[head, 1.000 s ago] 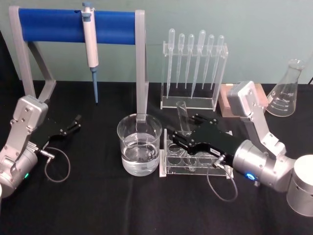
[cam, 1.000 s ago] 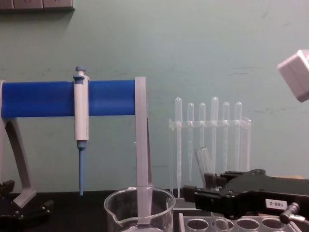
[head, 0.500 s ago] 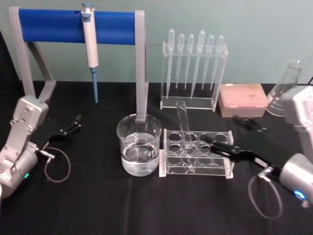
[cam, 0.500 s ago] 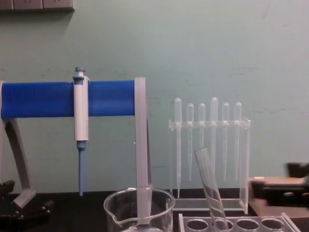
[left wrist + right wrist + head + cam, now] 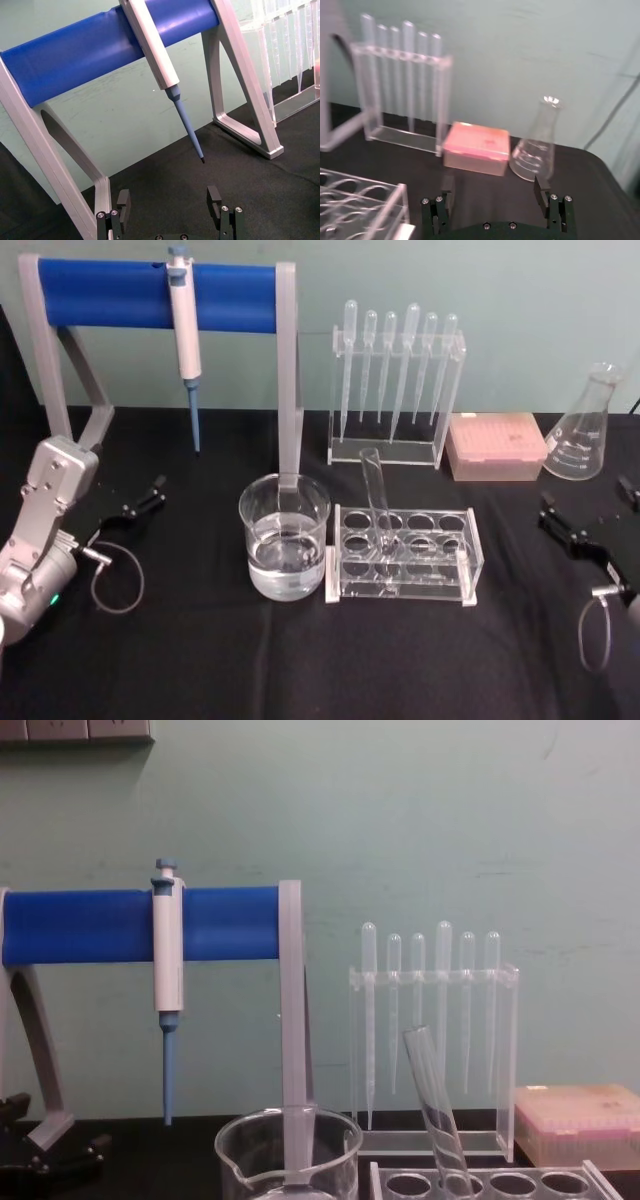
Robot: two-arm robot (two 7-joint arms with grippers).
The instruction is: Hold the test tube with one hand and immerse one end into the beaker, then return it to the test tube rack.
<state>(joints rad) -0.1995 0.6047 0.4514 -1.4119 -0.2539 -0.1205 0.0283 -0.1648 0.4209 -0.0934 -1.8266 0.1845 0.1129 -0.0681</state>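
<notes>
Nearest, the beaker stands on the black table, part filled with clear liquid, its spout showing in the chest view. Just beside it on the right sits a clear rack, and the tube stands in one of the rack's front holes, rounded end down, open rim up. Its long axis is near upright but tilted, the rim leaning back and toward the beaker side. Nothing grips it.

At the table's right edge the right gripper is moving in the air, well apart from the rack, its fingers spread wide and empty. At the left edge the left gripper lies parked, fingers also spread wide, empty.

Farther back are a pink box, a flask, a pipette stand, and a blue bar frame with a pipettor hanging from it.
</notes>
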